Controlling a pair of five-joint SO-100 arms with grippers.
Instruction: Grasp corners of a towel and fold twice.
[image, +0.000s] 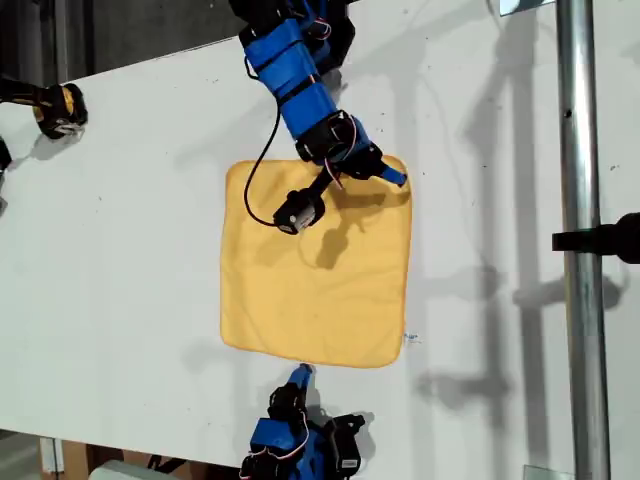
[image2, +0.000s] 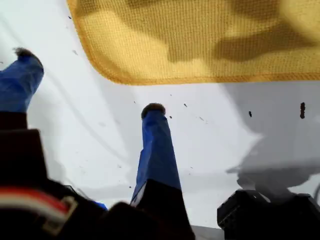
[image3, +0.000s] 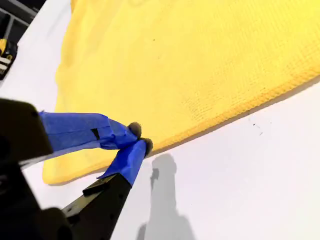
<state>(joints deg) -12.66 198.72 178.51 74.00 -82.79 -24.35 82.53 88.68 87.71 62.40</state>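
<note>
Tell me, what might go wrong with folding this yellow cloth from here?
1. My first claw hangs open short of the rounded corner of the soft yellow-orange square microfibre towel; it could close on bare white table.
2. My second claw is shut at mid-edge, not a corner, so a fold might come out crooked.
</note>
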